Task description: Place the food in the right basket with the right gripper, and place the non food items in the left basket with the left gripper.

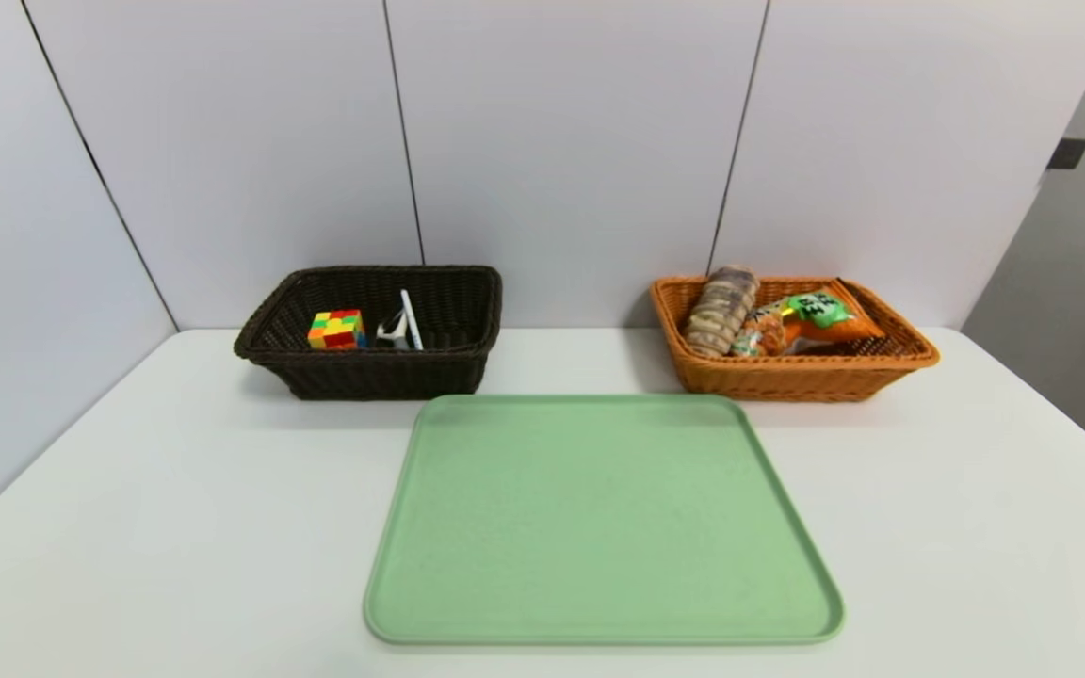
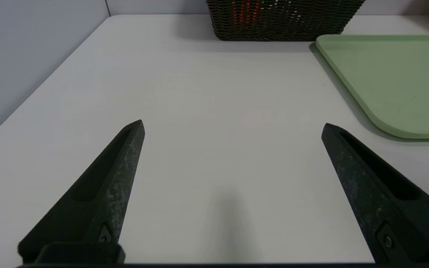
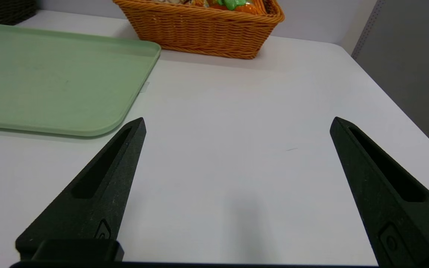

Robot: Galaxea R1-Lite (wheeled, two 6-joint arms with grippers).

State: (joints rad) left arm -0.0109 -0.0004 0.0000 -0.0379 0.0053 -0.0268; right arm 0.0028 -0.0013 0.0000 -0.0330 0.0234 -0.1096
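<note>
At the back of the white surface (image 1: 175,490), against the wall, the two woven baskets were seen well apart, with a green tray (image 1: 599,518) lying bare between and in front of them. Inside the dark brown basket (image 1: 373,372) the multicoloured puzzle cube (image 1: 336,330), the white peeler (image 1: 394,330) and the slim white pen (image 1: 410,320) were found together, the pen leaning beside the peeler. Inside the orange-tan basket (image 1: 787,377) the striped sliced bread loaf (image 1: 720,311) and the orange snack bag (image 1: 811,320) with its green label were lying side by side. Nothing was left on the tray or on the surface around it, so the sorting was judged complete, with no item remaining to be carried. The left tool (image 2: 233,126) was held low over bare surface on the near left side of the tray, spread wide and holding nothing. The right tool (image 3: 237,123) was held likewise on the near right side of the tray, spread wide and empty; neither arm appeared in the head view.
</note>
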